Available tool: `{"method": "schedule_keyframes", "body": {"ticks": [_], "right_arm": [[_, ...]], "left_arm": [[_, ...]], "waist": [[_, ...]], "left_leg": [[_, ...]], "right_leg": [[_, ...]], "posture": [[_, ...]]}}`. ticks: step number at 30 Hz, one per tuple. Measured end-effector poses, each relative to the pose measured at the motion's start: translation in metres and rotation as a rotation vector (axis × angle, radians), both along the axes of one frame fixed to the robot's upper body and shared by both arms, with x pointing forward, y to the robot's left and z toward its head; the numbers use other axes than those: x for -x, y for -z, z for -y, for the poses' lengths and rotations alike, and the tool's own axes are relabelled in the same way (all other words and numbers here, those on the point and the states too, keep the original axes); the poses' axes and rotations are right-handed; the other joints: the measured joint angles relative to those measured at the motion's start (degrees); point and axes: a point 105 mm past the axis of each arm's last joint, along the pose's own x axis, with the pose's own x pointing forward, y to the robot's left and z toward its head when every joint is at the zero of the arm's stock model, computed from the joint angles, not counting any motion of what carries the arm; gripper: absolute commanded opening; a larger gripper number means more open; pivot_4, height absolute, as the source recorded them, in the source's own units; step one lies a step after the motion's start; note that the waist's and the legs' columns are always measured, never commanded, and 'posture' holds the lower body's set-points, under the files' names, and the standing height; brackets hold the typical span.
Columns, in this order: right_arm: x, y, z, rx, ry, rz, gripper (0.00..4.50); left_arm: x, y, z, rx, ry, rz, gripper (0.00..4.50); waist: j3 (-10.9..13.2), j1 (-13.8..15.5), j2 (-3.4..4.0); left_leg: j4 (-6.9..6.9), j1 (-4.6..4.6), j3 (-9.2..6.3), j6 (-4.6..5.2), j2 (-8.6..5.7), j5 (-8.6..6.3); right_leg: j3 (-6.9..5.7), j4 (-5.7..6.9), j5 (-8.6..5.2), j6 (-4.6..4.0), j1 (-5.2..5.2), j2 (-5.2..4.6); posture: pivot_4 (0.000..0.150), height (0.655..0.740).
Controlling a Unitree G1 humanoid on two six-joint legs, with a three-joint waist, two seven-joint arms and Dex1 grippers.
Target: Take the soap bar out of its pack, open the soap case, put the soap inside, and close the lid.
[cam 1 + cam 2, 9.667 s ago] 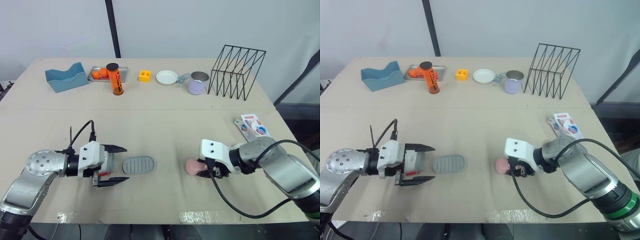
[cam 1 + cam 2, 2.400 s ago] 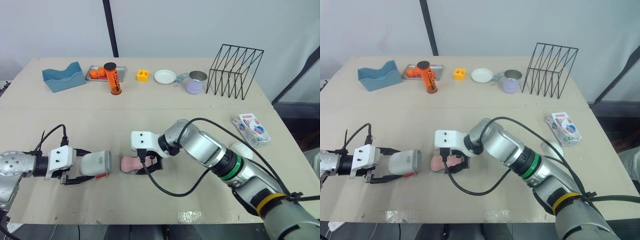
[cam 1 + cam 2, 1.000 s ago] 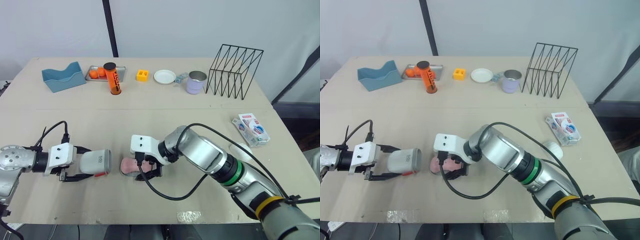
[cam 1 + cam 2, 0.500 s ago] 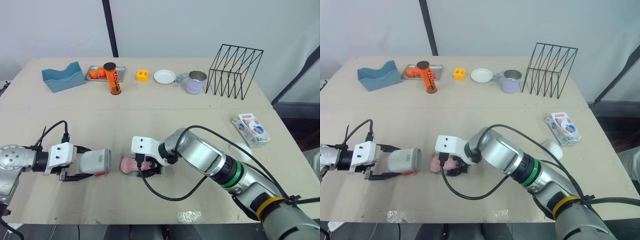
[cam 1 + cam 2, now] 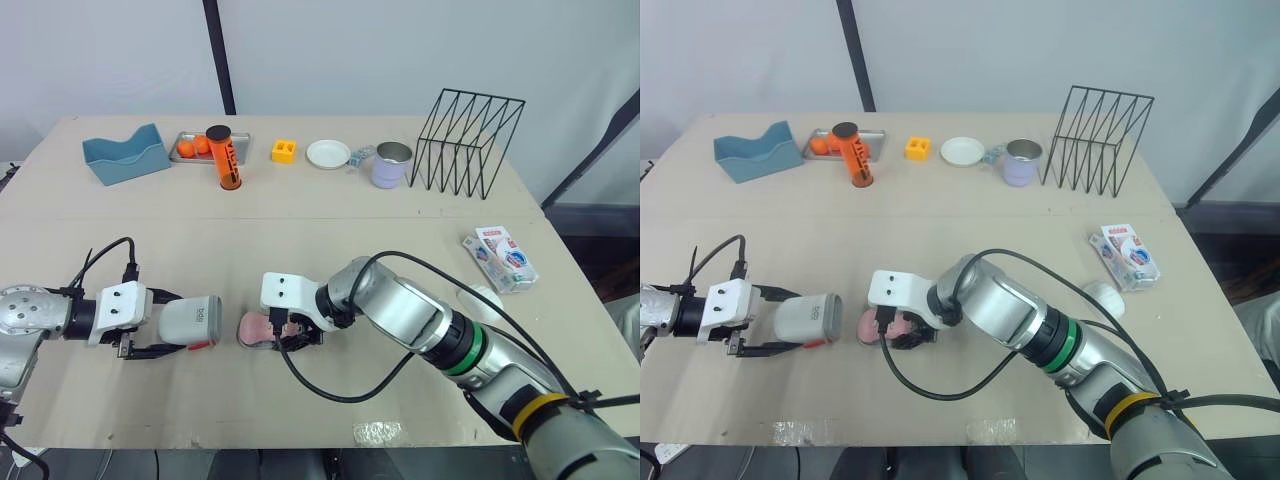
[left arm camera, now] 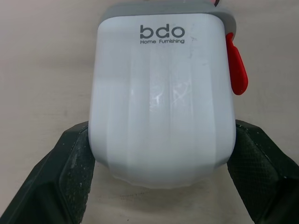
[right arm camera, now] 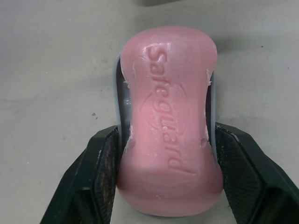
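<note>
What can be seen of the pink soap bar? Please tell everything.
The soap bar is pink and smooth, narrower at its middle, with rounded ends and "Safeguard" pressed into its top. Unwrapped, it lies flat in the grey base of the soap case on the table, near the front middle. The right tool is shut on it, one black finger at each long side. The white lid, held by the left tool, is apart to its left.
</note>
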Motion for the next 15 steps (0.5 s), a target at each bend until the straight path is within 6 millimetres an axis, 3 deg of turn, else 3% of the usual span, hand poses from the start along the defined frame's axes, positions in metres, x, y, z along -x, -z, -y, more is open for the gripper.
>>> {"method": "schedule_keyframes", "body": {"ticks": [10,15], "right_arm": [[-0.002,-0.001,0.003,-0.001,-0.006,0.014,2.47],[-0.011,-0.004,0.022,0.014,0.017,0.037,2.47]], "left_arm": [[-0.001,-0.001,0.001,-0.003,0.007,0.01,3.53],[-0.001,-0.001,0.008,0.004,0.045,0.007,3.53]], "waist": [[0.0,0.02,0.0],[0.0,0.18,0.0]], "left_leg": [[0.0,-0.02,0.0,0.0,0.0,0.0],[0.0,-0.04,-0.01,0.0,-0.06,0.0]], "right_leg": [[0.0,0.0,0.0,0.0,0.0,0.0],[-0.02,0.0,-0.01,0.02,0.01,-0.04]], "posture": [[0.15,0.7371],[0.15,0.7371]]}}
